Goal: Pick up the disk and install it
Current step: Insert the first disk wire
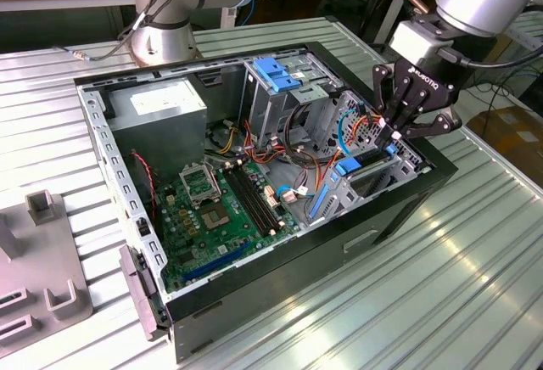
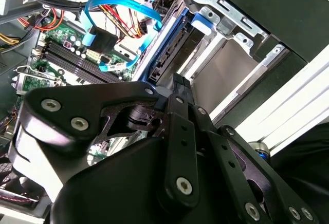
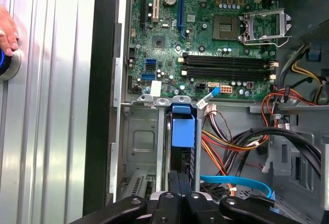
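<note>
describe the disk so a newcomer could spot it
Find the open computer case, then the metal cage at its end below the gripper. The disk stands on edge in that cage, a thin dark slab capped by a blue tab, unlike the loose cables beside it.

Black tool [image 2: 180, 78] at blue-framed disk [image 2: 171, 52] in metal bay [image 2: 226, 26]

An open computer case [image 1: 280, 306] lies on the ribbed counter [image 1: 441, 302] — green motherboard [image 1: 212, 217] inside it, grey fixture blocks [image 1: 47, 289] beside it.
</note>
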Controlling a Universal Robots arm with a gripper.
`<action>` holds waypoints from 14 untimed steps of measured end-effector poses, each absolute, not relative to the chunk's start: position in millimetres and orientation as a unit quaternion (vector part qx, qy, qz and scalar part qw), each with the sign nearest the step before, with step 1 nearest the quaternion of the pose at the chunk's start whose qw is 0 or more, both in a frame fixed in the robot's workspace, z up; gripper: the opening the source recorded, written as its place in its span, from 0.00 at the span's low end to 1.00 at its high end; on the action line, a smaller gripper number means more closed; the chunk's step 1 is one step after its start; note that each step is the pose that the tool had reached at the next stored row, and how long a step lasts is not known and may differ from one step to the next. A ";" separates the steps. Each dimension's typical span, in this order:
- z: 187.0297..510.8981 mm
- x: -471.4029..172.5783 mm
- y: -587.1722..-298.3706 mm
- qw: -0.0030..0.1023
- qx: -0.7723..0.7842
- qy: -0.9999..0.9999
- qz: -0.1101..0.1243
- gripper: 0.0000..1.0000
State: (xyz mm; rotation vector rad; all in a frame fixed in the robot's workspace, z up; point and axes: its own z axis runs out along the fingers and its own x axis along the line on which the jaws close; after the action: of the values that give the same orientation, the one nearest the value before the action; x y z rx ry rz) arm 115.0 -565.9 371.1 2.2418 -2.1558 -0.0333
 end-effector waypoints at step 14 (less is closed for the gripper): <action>377.5 115.0 -565.9 0.016 0.721 -0.693 -0.011 0.10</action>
State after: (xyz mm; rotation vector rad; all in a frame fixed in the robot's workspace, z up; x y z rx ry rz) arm 115.0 -565.9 377.5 2.2420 -2.1555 -0.0332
